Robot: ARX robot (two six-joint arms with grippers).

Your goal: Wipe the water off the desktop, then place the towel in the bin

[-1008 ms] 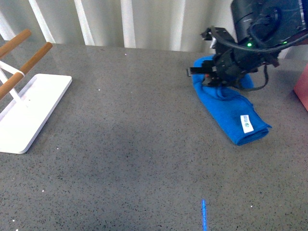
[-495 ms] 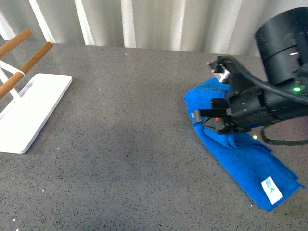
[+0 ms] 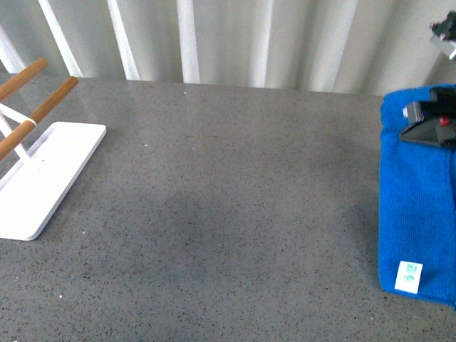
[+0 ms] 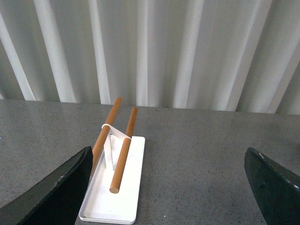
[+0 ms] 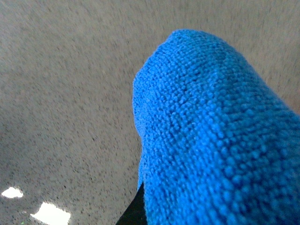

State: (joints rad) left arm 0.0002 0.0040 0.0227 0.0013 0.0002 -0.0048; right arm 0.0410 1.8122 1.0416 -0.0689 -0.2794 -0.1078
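Note:
The bright blue towel point(image 3: 417, 206) hangs at the far right of the front view, lifted off the speckled grey desktop point(image 3: 214, 214), with its white label point(image 3: 408, 276) at the lower corner. My right gripper point(image 3: 429, 127) is shut on the towel's upper part and only a black piece of it shows. In the right wrist view the towel point(image 5: 211, 131) fills most of the picture above the desktop point(image 5: 61, 93); a dark finger point(image 5: 133, 214) peeks out under it. My left gripper point(image 4: 164, 197) is open and empty above the desktop point(image 4: 197, 154). The bin is out of view.
A white flat-based rack point(image 3: 39, 178) with wooden rods point(image 3: 39, 100) stands at the left side of the desktop; the left wrist view shows the rack point(image 4: 115, 187) just ahead of the left finger. A white corrugated wall point(image 3: 235, 35) runs behind the desktop's far edge.
My right gripper has carried the towel up off the desktop and toward the right edge of the front view. The towel now hangs instead of lying flat.

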